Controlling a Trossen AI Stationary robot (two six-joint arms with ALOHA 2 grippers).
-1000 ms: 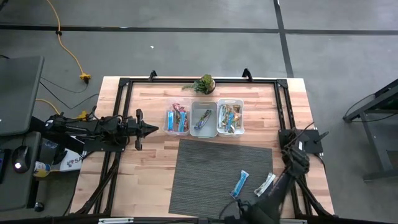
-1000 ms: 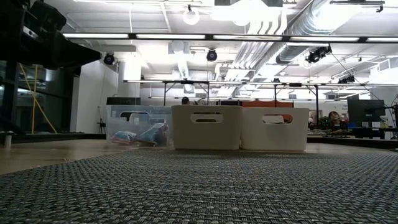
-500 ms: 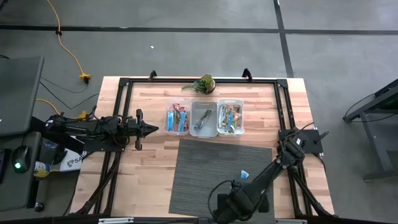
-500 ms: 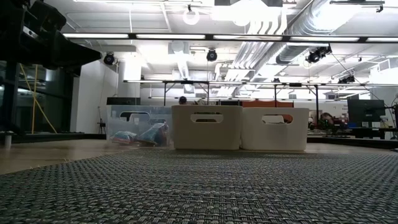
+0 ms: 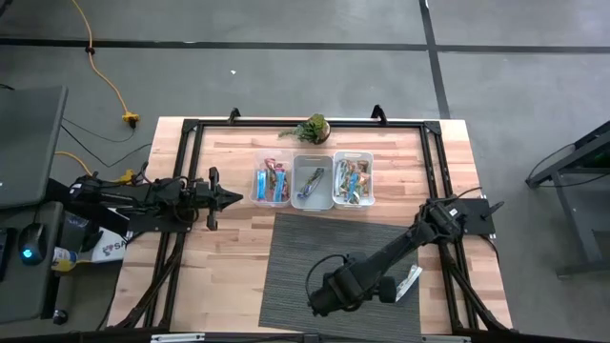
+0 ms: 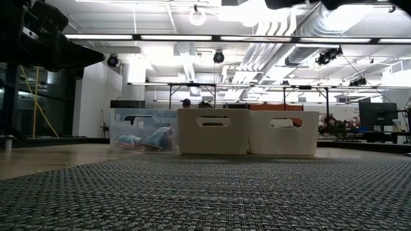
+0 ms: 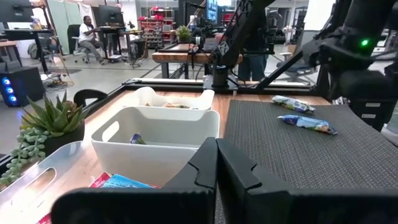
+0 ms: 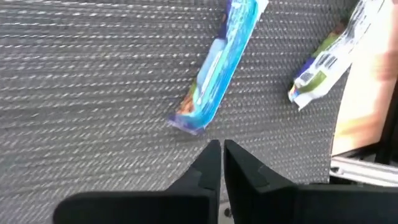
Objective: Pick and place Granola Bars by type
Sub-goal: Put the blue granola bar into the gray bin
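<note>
Meanwhile, Two Bars Lay Loose on the Mat

Overhead, the right pincer (image 5: 324,297) hovered closed and empty above the grey mat (image 5: 295,257), a blue granola bar (image 8: 219,60) just beyond its tips and a white-silver bar (image 5: 411,281) at its three o'clock. At nine o'clock on the tabletop (image 5: 229,267), the left pincer (image 5: 235,198) waited, closed. Other bars lay in three bins (image 5: 314,181) at twelve o'clock.

The mat (image 5: 305,257) is dark grey with a fine woven pattern, lying on a pale wooden table (image 5: 219,267). 1 granola bar (image 8: 221,62) has a bright blue wrapper; another (image 8: 329,53) is white-silver with green and blue. The bins (image 5: 313,181) are clear to white. The plant (image 7: 53,121) is green. Both arms (image 5: 152,198) are black.
</note>
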